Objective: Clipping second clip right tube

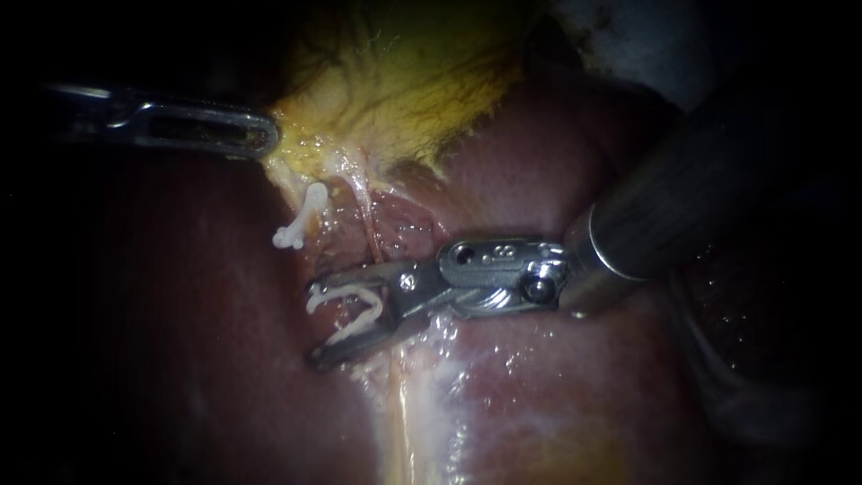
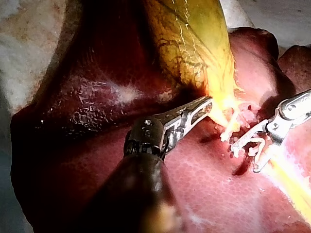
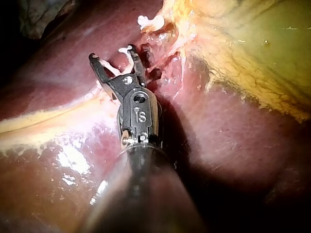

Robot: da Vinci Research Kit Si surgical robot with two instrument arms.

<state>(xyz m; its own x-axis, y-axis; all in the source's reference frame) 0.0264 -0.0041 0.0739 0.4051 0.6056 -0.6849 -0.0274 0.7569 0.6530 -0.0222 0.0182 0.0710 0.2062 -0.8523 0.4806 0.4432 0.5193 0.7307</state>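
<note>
Carrying a white loaded clip (image 1: 346,293) in the right instrument (image 1: 312,323), jaws spread wide, one arm of the clip seated along each jaw. Hovering low over the liver (image 1: 539,395), near the yellow lower edge of the gallbladder (image 1: 404,81). Meeting the thin pink tube (image 1: 366,224) there, running down from the gallbladder's edge to the upper jaw and slipping out of sight behind it; cannot tell whether it lies fully inside the clip's mouth.

Seen from the right wrist, same right instrument (image 3: 112,53) spread around the loaded clip (image 3: 125,50), tips just short of a placed clip (image 3: 150,22) ahead. Placed clip (image 1: 301,216) closed, standing just beside the pink tube on the side toward the left instrument (image 1: 269,136); too small to tell what it clamps.

Pinching the gallbladder's yellow edge with the left instrument, jaws drawn narrow on the tissue, well apart from the right instrument. From the left wrist, left instrument (image 2: 208,103) ending at the bright yellow tissue, gallbladder (image 2: 194,43) stretching away ahead of it, right instrument (image 2: 245,156) and loaded clip (image 2: 257,143) beside its tip, over the liver (image 2: 97,97).
</note>
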